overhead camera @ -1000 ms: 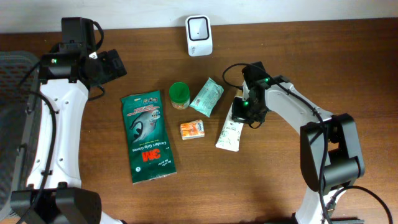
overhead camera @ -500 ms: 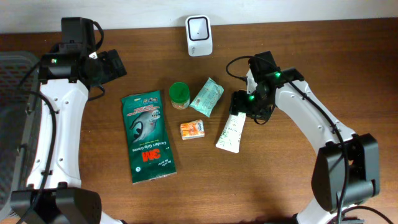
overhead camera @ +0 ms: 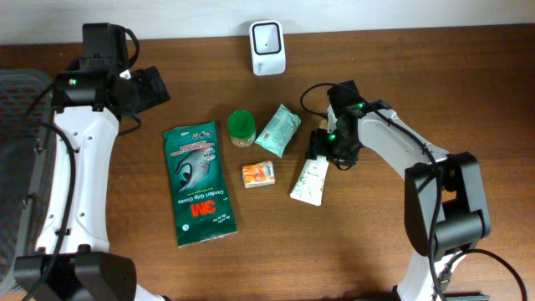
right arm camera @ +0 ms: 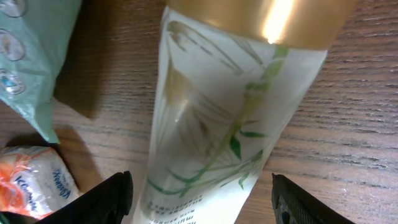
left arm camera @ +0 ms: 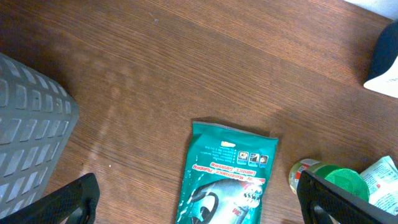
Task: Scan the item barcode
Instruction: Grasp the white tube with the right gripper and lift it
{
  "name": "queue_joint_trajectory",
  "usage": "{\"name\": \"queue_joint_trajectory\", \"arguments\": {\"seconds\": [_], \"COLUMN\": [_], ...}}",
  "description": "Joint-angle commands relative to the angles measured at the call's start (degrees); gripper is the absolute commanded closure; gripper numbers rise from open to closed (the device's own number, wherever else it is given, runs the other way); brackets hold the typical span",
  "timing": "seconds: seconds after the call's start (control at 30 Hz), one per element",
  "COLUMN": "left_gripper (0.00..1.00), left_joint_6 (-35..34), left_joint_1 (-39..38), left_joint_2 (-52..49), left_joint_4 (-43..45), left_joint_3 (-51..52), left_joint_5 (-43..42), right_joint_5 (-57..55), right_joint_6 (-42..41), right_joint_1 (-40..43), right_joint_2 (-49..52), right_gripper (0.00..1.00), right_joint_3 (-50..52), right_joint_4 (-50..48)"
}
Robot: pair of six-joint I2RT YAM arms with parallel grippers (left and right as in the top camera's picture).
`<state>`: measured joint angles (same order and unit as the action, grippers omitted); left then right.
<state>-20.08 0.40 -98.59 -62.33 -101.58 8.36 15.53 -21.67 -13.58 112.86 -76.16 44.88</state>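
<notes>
A white tube with a gold cap and green leaf print [overhead camera: 308, 181] [right arm camera: 217, 118] lies flat on the wooden table. My right gripper [overhead camera: 321, 154] [right arm camera: 208, 202] hangs open right over its cap end, one finger on each side of the tube and neither pressing on it. The white barcode scanner [overhead camera: 267, 37] stands at the table's back edge. My left gripper [overhead camera: 155, 85] [left arm camera: 205, 205] is wide open and holds nothing, high above the top end of a green 3M packet [overhead camera: 199, 184] [left arm camera: 227, 180].
Left of the tube lie a green-lidded jar [overhead camera: 241, 127] [left arm camera: 339, 180], a mint-green pouch [overhead camera: 278, 130] [right arm camera: 31, 56] and a small orange packet [overhead camera: 259, 173] [right arm camera: 31, 180]. A grey basket [overhead camera: 17, 117] [left arm camera: 25, 130] stands at the table's left edge.
The right gripper has gone from shut to open. Its arm swung a little to the right and came back over the tube's cap end. The tube and the left arm have not moved.
</notes>
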Motion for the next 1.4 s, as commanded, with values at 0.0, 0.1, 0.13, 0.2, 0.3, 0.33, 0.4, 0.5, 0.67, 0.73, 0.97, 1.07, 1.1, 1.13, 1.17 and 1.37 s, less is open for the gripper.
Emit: {"name": "queue_joint_trajectory", "arguments": {"seconds": [0.0, 0.1, 0.13, 0.2, 0.3, 0.33, 0.4, 0.5, 0.67, 0.73, 0.97, 1.07, 1.1, 1.13, 1.17, 1.37], "left_gripper": [0.01, 0.01, 0.01, 0.01, 0.01, 0.01, 0.01, 0.01, 0.01, 0.01, 0.01, 0.01, 0.01, 0.01, 0.01, 0.01], "left_joint_6": [0.87, 0.87, 0.87, 0.87, 0.87, 0.87, 0.87, 0.87, 0.87, 0.87, 0.87, 0.87, 0.87, 0.87, 0.87, 0.87], "left_joint_1": [0.15, 0.15, 0.15, 0.15, 0.15, 0.15, 0.15, 0.15, 0.15, 0.15, 0.15, 0.15, 0.15, 0.15, 0.15, 0.15], "left_joint_2": [0.09, 0.09, 0.09, 0.09, 0.09, 0.09, 0.09, 0.09, 0.09, 0.09, 0.09, 0.09, 0.09, 0.09, 0.09, 0.09], "left_joint_4": [0.09, 0.11, 0.09, 0.11, 0.11, 0.09, 0.09, 0.09, 0.09, 0.09, 0.09, 0.09, 0.09, 0.09, 0.09, 0.09], "left_joint_3": [-0.57, -0.57, -0.57, -0.57, -0.57, -0.57, -0.57, -0.57, -0.57, -0.57, -0.57, -0.57, -0.57, -0.57, -0.57, -0.57], "left_joint_5": [-0.20, -0.20, -0.20, -0.20, -0.20, -0.20, -0.20, -0.20, -0.20, -0.20, -0.20, -0.20, -0.20, -0.20, -0.20, -0.20], "right_joint_5": [-2.49, -2.54, -2.54, -2.54, -2.54, -2.54, -2.54, -2.58, -2.80, -4.46, -18.40, -24.22, -26.08, -28.33, -29.92, -39.76], "right_joint_6": [-0.26, -0.28, -0.28, -0.28, -0.28, -0.28, -0.28, -0.26, -0.22, -0.22, 0.31, 0.42, 0.39, 0.39, 0.39, 0.42], "right_joint_1": [0.22, 0.22, 0.22, 0.22, 0.22, 0.22, 0.22, 0.22, 0.24, 0.22, 0.13, -0.28, -0.42, -0.66, -0.87, -2.27], "right_joint_2": [1.29, 1.31, 1.31, 1.64, 2.71, 2.99, 3.74, 4.04, 3.74, 3.23, 1.03, 1.03, 1.03, 1.03, 1.07, 1.84], "right_gripper": [0.30, 0.30, 0.30, 0.30, 0.30, 0.30, 0.30, 0.47, 0.73, 0.79, 0.84, 0.87, 0.87, 0.87, 0.87, 0.87], "right_joint_3": [0.42, 0.42, 0.42, 0.42, 0.42, 0.42, 0.42, 0.42, -0.68, -2.56, -14.75, -17.57, -17.62, -17.59, -17.57, -16.72], "right_joint_4": [-0.15, -0.22, -0.24, -0.37, -0.37, -0.37, -0.35, -0.33, 1.18, 3.78, 20.87, 25.16, 25.62, 26.25, 26.62, 27.98]}}
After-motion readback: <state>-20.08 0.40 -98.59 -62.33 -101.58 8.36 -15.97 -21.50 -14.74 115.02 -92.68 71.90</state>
